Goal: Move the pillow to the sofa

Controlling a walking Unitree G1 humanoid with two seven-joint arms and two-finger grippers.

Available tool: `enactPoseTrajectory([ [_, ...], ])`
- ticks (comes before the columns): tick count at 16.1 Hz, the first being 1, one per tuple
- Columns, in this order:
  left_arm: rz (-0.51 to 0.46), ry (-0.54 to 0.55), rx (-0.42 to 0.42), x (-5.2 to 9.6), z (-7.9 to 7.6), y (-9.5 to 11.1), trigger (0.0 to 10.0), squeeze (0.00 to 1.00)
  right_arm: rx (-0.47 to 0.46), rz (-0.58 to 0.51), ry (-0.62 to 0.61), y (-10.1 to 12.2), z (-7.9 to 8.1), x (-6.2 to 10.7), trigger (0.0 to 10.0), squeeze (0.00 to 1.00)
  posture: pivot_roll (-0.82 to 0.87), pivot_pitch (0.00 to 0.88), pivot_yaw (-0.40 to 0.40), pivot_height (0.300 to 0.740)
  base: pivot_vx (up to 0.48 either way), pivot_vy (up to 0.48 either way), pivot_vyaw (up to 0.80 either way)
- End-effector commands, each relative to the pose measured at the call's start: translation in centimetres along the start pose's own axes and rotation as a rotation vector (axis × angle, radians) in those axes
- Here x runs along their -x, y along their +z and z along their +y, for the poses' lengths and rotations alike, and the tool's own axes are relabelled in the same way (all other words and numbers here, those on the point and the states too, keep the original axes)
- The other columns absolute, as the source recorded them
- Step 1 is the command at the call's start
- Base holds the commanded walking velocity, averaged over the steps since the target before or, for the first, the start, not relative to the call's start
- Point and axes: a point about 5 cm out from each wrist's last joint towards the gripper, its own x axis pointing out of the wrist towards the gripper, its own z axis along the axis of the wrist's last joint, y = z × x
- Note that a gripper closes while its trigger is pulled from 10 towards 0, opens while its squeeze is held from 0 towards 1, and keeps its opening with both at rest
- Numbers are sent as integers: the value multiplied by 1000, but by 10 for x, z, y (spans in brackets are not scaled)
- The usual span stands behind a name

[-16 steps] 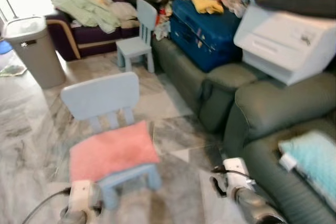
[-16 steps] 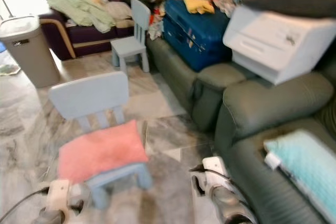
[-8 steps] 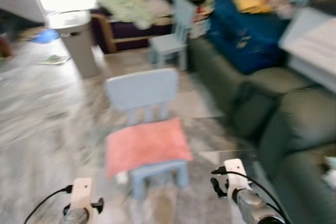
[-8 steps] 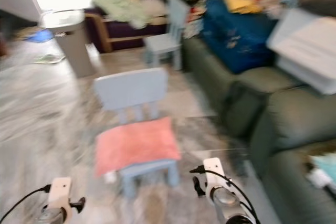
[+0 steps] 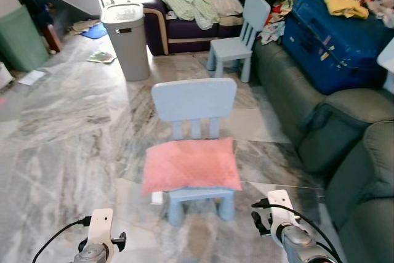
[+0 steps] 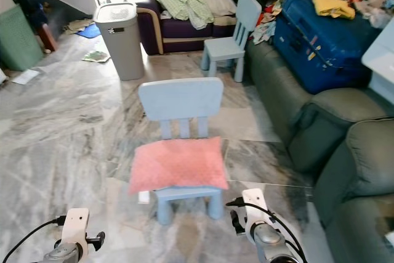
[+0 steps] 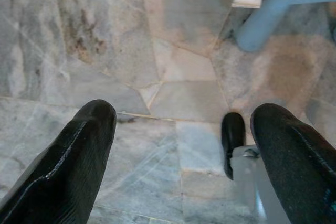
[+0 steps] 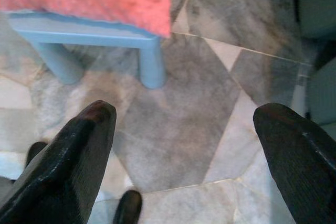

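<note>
Left gripper (image 7: pixel 178 145) wide | right gripper (image 8: pixel 184 145) wide; one pink pillow (image 5: pixel 191 164) | two blue chairs (image 5: pixel 196 106)

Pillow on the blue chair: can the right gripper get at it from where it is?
Probably yes. The pillow lies uncovered on the chair with nothing on top. The right gripper, open, hangs low beside the chair's front corner over bare floor.
</note>
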Motion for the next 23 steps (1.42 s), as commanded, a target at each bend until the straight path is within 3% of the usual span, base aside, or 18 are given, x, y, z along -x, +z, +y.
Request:
enactPoseTrajectory([
  [1,-11,6,-23,0,4,3,10000,0,-1,-27,13,6,3,-1,10000,0,-35,0,17,740,0,0,0],
  [9,-27,-25,40,0,4,2,10000,0,19,-23,13,10,4,-2,10000,0,-42,0,16,740,0,0,0],
  [17,-22,-31,51,1,5,-1,10000,0,22,-25,19,6,6,-1,10000,0,-43,0,13,740,300,0,0],
  [23,-19,-35,51,1,2,-1,10000,0,26,-42,16,19,5,-5,10000,0,-45,0,14,740,339,0,0],
])
